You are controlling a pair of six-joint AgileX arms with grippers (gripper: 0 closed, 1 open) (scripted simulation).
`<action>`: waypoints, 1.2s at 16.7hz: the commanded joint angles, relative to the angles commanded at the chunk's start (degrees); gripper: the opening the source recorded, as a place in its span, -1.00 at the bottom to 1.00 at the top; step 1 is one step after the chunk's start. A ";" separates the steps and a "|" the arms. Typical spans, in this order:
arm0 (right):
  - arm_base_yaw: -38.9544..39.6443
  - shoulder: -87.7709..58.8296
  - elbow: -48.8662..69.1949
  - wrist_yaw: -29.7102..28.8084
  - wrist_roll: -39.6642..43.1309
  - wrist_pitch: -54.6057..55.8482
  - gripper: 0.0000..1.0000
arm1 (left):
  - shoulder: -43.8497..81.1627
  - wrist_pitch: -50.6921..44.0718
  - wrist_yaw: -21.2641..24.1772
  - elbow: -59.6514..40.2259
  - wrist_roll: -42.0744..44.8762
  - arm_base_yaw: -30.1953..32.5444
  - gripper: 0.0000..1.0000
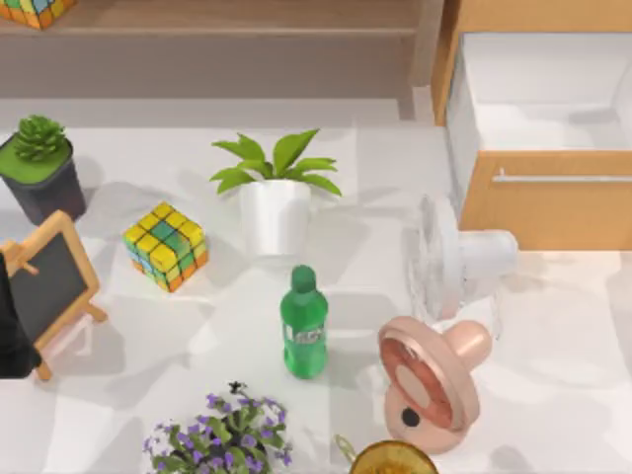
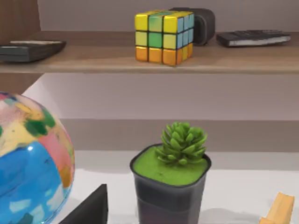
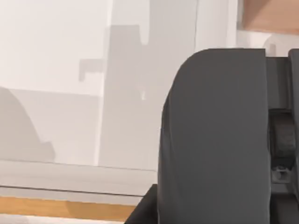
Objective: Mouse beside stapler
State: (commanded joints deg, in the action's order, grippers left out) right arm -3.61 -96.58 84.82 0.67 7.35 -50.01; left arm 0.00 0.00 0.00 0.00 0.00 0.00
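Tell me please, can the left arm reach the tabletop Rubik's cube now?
Probably yes, from above: the chalkboard easel stands between the left arm, parked at far left, and the cube.

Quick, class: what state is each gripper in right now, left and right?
Left gripper: cannot be told.
Right gripper: cannot be told.

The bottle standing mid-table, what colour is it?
The bottle is green with a green cap; the top view shows it best.

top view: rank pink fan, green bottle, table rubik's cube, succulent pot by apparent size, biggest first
1. pink fan
2. succulent pot
3. and 4. rubik's cube and green bottle look about alike, so I won't rank them.
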 joint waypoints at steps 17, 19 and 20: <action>-25.60 27.84 -50.93 2.15 21.82 0.75 -1.00 | 0.00 0.00 0.00 0.00 0.00 0.00 1.00; -26.20 28.61 -52.32 2.18 22.27 0.64 -1.00 | 0.00 0.00 0.00 0.00 0.00 0.00 1.00; -26.22 28.63 -52.37 2.18 22.29 0.64 -1.00 | 0.00 0.00 0.00 0.00 0.00 0.00 1.00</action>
State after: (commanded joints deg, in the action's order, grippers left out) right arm -29.83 -67.95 32.46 2.85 29.64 -49.37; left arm 0.00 0.00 0.00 0.00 0.00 0.00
